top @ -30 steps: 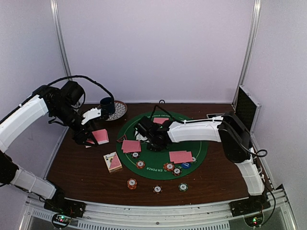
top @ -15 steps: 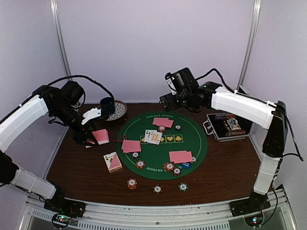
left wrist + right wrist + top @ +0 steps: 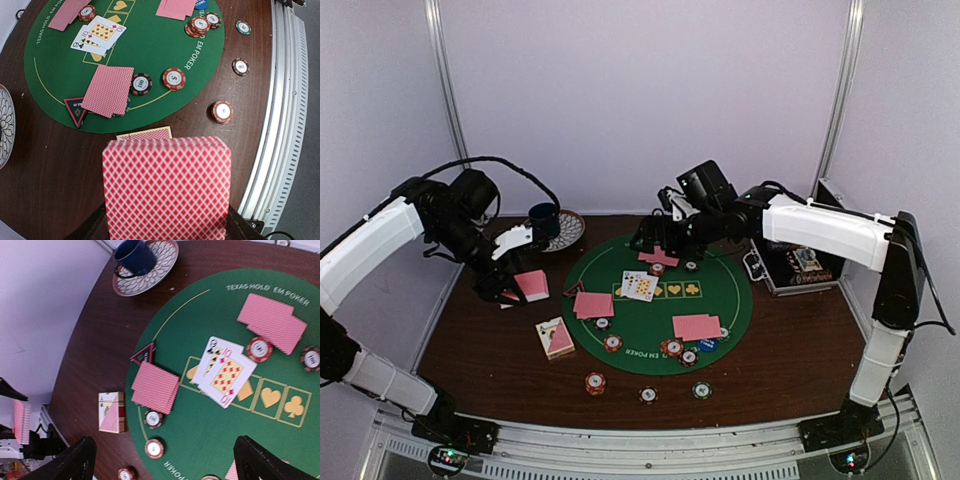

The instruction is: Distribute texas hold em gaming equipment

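My left gripper [image 3: 510,290] hangs over the table's left side, shut on a deck of pink-backed cards [image 3: 167,187] that fills the left wrist view. My right gripper [image 3: 653,240] hovers open and empty above the far part of the green mat [image 3: 730,300]; its fingers [image 3: 75,460] frame the mat from above. Two face-up cards [image 3: 225,371] lie at the mat's middle. Pink card pairs lie at the left [image 3: 592,304], right [image 3: 696,326] and far side [image 3: 660,256]. Striped chips sit on the mat [image 3: 672,348] and near the front edge [image 3: 595,383]. A triangular marker [image 3: 144,354] lies at the mat's left rim.
A card box [image 3: 555,337] lies left of the mat. The dark blue cup [image 3: 544,219] stands on its patterned saucer [image 3: 570,232] at the back left. An open metal case [image 3: 800,262] sits at the back right. A metal rail [image 3: 280,125] runs along the front edge.
The right arm has lifted off the mat's middle, swung to the back, then dropped towards the far side, its jaws widening. The two face-up cards now show. The left arm has not moved.
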